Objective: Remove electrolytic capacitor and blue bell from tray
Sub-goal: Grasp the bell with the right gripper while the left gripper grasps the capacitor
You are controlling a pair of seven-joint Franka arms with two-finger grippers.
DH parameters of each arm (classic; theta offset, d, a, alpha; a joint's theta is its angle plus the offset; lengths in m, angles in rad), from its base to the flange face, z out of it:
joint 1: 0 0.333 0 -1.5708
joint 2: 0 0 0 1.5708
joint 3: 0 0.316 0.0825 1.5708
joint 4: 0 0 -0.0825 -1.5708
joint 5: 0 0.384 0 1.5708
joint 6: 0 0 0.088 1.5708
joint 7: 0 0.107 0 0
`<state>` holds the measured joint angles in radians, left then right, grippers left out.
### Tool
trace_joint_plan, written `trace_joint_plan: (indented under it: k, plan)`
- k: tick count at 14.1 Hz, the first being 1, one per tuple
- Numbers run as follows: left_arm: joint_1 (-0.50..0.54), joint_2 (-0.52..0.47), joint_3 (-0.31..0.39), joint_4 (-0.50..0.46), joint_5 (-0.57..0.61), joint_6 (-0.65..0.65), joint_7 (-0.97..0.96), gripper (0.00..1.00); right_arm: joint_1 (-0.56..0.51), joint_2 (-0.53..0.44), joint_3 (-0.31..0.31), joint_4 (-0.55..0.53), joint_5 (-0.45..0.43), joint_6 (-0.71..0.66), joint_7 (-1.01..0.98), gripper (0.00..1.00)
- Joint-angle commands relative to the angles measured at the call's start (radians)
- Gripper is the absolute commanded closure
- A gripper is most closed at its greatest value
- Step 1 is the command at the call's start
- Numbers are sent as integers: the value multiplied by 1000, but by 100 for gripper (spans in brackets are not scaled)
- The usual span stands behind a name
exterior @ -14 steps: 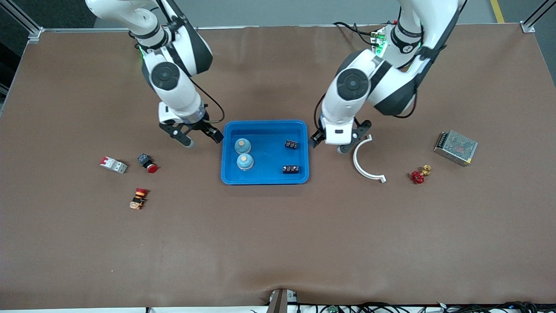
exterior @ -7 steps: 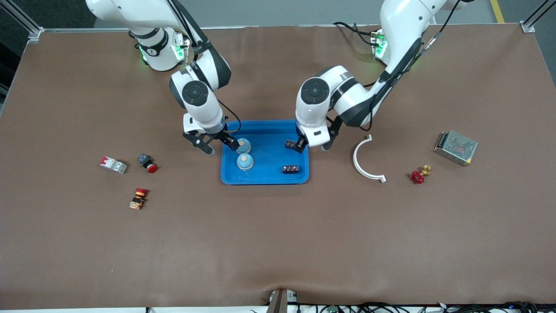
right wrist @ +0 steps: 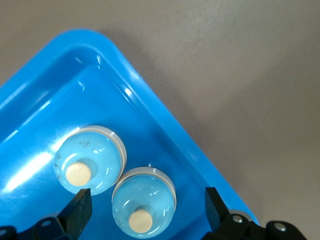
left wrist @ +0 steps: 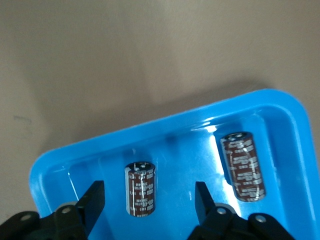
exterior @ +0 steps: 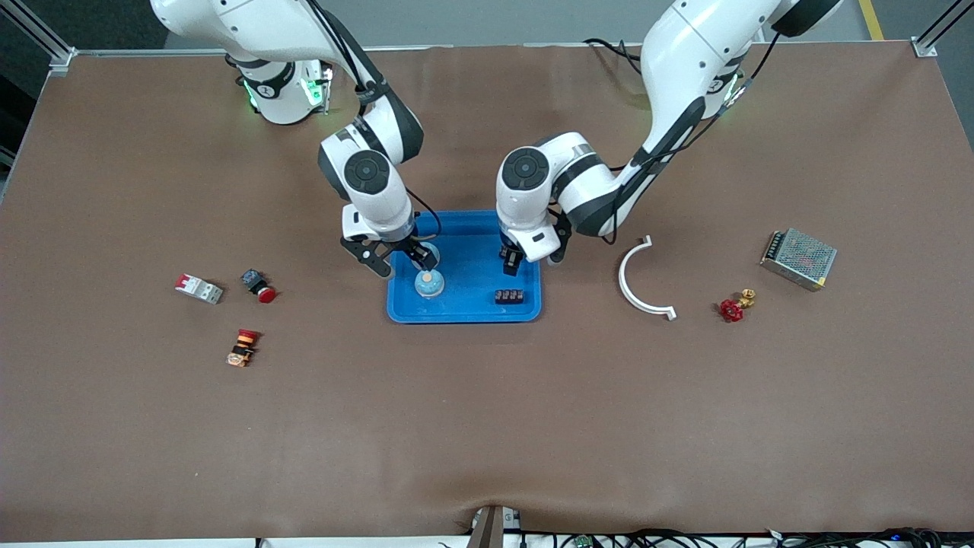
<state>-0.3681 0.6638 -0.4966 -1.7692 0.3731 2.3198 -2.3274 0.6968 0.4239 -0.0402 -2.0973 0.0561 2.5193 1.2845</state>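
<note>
Over the bright blue shallow plastic tray [exterior: 464,308] in the middle of the brown table, both arms are bent down at once, one to each end of it. At the end toward the right arm, the right gripper [exterior: 399,262] hangs with its black fingers [right wrist: 80,207] spread wide, straddling the farther of two pale blue domed bells; the nearer blue bell [exterior: 429,284] sits just beside it, the two almost touching, which probably explains so broad a stance. At the other end, the left gripper [exterior: 525,260] hovers above the farther of two dark brown cylindrical electrolytic capacitors [left wrist: 139,188], which lies on its side between fingers [left wrist: 94,199] parted far wider than its body; the second capacitor [exterior: 509,296] lies nearer the camera, apart from it. Neither gripper touches anything, so both parts remain in the tray; each arm seems lined up to descend and pinch.
</note>
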Motion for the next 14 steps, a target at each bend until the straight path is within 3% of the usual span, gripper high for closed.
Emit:
trace_joint_plan:
  k: [1,8,10,11,12,13,14]
  plan:
    - [-11,39,1,34,29,16,-30,28,30,42,-12,39,5,-7,22,0]
    - [-20,80,3,33,29,46,-43,33,53,56,-12,39,5,-8,24,0]
    - [-20,86,3,31,29,46,-43,53,55,58,-12,39,5,-11,22,0]
    - [-20,86,3,33,29,46,-43,70,53,59,-12,39,5,-11,21,2]
    - [-17,85,3,33,29,46,-38,90,53,61,-12,40,5,-14,18,14]
    - [-17,83,3,33,30,46,-29,100,52,61,-12,40,5,-16,15,34]
    - [-15,80,4,33,32,43,-20,100,52,61,-12,43,5,-13,16,60]
